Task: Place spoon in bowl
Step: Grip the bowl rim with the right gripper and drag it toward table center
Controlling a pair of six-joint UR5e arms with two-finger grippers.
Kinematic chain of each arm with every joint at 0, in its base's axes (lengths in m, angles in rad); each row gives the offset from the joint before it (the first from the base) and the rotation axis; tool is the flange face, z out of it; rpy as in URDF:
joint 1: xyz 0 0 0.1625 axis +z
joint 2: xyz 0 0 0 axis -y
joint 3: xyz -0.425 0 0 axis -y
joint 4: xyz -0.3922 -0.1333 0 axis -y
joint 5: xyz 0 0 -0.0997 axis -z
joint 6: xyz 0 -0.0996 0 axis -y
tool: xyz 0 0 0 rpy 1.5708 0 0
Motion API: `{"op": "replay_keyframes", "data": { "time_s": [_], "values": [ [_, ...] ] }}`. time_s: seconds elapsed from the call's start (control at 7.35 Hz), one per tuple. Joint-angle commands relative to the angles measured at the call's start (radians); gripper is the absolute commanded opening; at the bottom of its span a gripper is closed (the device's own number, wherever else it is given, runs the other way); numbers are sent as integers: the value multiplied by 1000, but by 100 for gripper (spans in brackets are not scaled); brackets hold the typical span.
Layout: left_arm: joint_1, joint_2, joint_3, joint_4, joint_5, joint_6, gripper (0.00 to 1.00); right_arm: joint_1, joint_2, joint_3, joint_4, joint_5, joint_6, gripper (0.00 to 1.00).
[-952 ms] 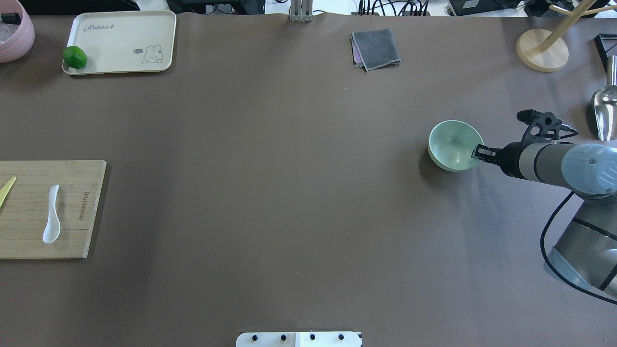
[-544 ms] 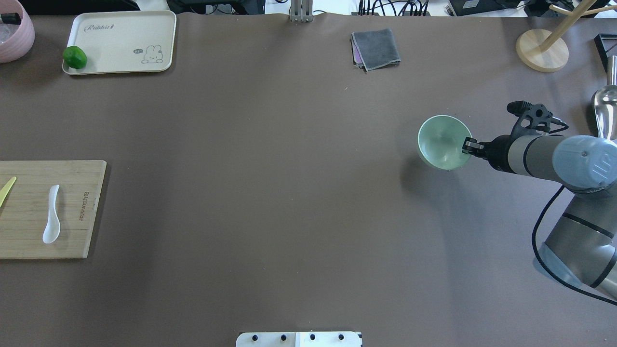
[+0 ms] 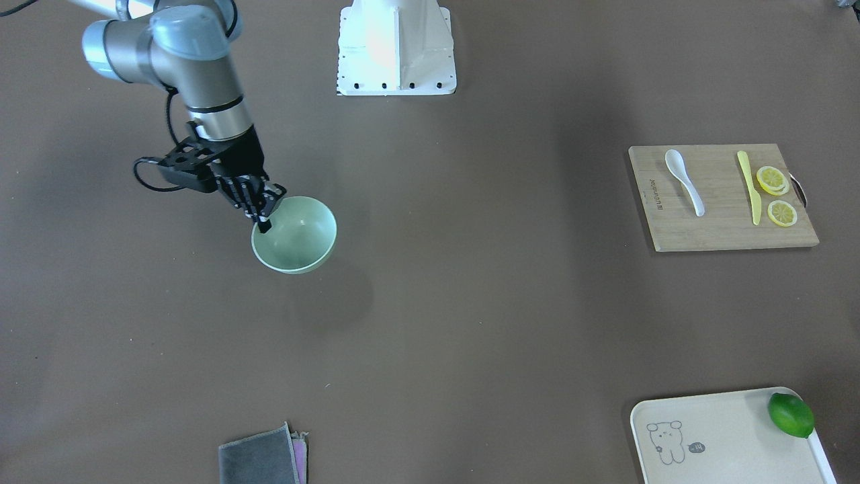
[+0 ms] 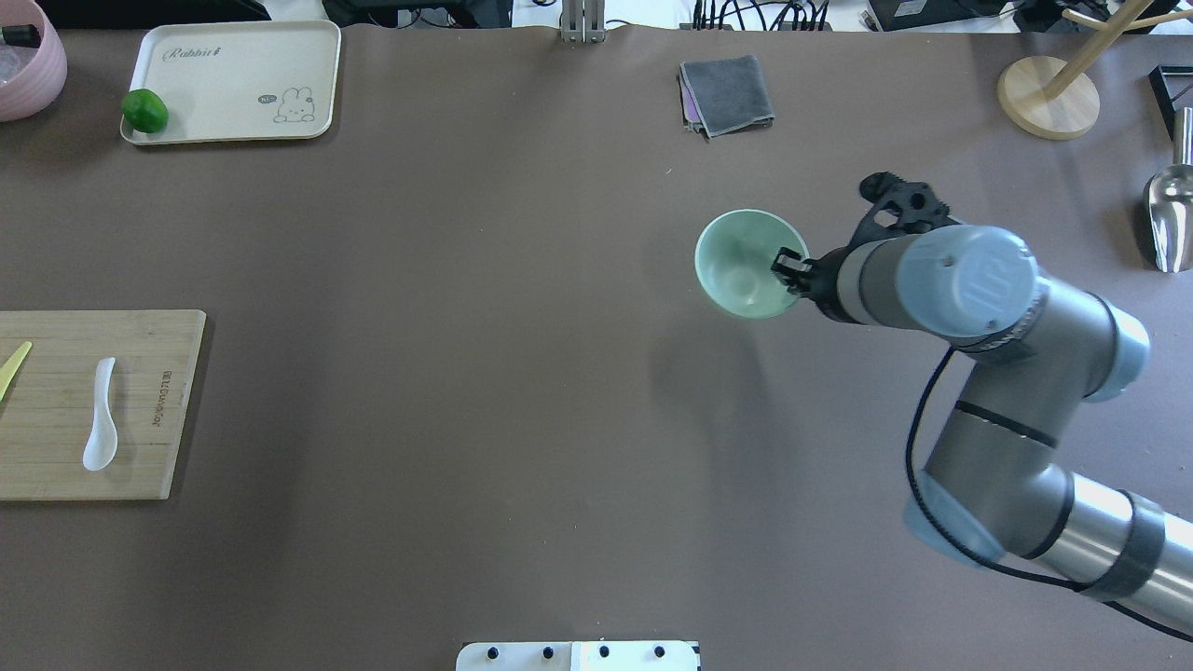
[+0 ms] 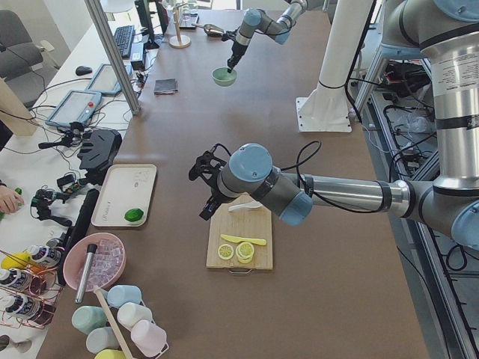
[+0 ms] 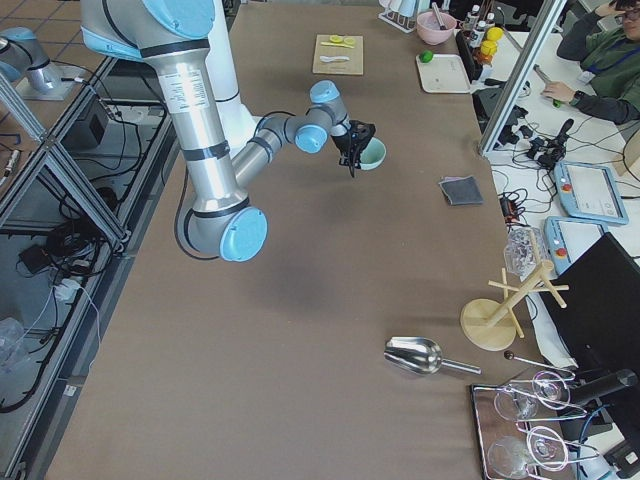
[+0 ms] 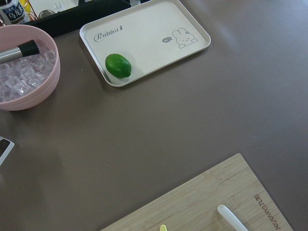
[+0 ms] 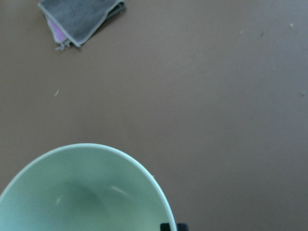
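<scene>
Right gripper [image 4: 788, 267] pinches the round mint-green bowl [image 4: 736, 270] at its rim; left gripper [image 5: 205, 212]: empty; whether open or closed, I cannot tell. Glossy white soup spoon [image 4: 101, 412] — likely slippery, brittle — I would take it mid-handle.

Silver-grey tubular arms [image 4: 993, 438] with pale-blue joint caps [image 4: 969, 280] end in black claws [image 4: 786, 266].

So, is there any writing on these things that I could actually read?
"Rabbit" on the cream tray.
Speech bubble beside its bunny: too small to read.
Brand mark on the cutting board: too blurred to read.
</scene>
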Motion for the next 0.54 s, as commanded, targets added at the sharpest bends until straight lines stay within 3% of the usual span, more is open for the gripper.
{"op": "replay_keyframes", "data": {
  "time_s": [0.0,0.14,0.27,0.41],
  "values": [
    [3,3,0,-2,-1,-2,98,-130,201,-92,-185,-61,152,0],
    [3,3,0,-2,-1,-2,98,-145,283,-209,-184,-85,185,0],
    [3,3,0,-2,-1,-2,98,-147,318,-257,-182,-87,190,0],
    [3,3,0,-2,-1,-4,98,-147,322,-260,-185,-93,183,74]
  ]
}}
